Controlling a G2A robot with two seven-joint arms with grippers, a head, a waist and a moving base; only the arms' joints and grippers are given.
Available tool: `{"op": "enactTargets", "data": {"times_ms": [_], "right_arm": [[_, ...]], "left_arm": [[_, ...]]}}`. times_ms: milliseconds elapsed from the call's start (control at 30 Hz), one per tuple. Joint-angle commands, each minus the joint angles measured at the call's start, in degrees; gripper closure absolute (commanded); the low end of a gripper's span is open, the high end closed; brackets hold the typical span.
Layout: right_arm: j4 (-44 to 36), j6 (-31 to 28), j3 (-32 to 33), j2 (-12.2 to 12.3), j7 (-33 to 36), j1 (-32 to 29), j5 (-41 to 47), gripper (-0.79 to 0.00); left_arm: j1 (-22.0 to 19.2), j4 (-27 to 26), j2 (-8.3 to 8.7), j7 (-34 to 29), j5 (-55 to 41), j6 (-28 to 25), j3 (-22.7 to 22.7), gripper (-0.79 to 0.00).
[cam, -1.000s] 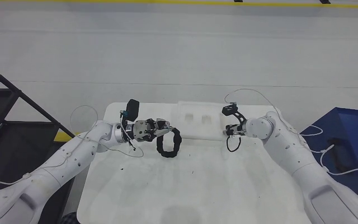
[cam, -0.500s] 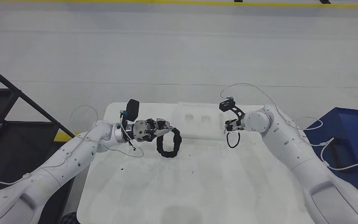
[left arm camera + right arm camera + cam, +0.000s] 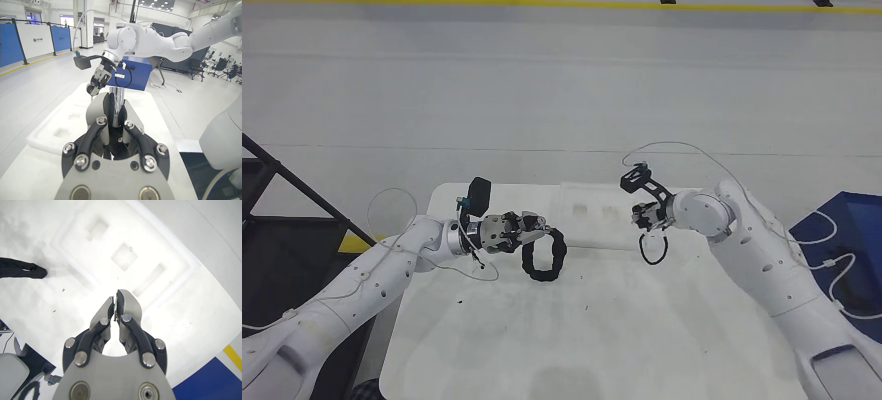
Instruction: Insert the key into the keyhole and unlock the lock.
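My left gripper [image 3: 533, 228] holds still over the table's left half, shut on the lock [image 3: 117, 94], whose chrome cylinder stands up between the fingers. The lock's black cable loop [image 3: 543, 257] hangs from it onto the table. My right gripper [image 3: 646, 215] hovers over the right end of the foam tray, shut on a thin metal key [image 3: 114, 309]. From the left wrist, the right gripper [image 3: 93, 92] sits just beyond the cylinder and slightly to its side, the key tip [image 3: 91, 98] pointing down. A gap separates key and cylinder; the keyhole is hidden.
A white foam tray [image 3: 587, 228] with several square pockets lies at the back of the white table [image 3: 592, 340]. A small ring [image 3: 130, 249] rests in one pocket. A blue cart [image 3: 842, 225] stands off the table's right side.
The right gripper has moved left, toward the lock, and now sits over the foam tray's right end. The left arm and the lock have not moved.
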Motion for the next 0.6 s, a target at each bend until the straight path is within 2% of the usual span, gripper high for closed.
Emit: {"op": "enactTargets", "data": {"times_ms": [0, 233, 567], "right_arm": [[-4.19, -0.39, 2.01, 0.74, 0.21, -1.97, 0.47, 0.000], [-16.31, -0.11, 6.76, 2.43, -1.28, -8.34, 0.95, 0.000], [-28.64, -0.72, 11.73, 3.92, -4.70, -15.77, 1.48, 0.000]], "left_arm": [[0.00, 0.00, 0.00, 0.00, 0.00, 0.00, 0.00, 0.000], [0.00, 0.00, 0.00, 0.00, 0.00, 0.00, 0.00, 0.000], [0.00, 0.00, 0.00, 0.00, 0.00, 0.00, 0.00, 0.000]]}}
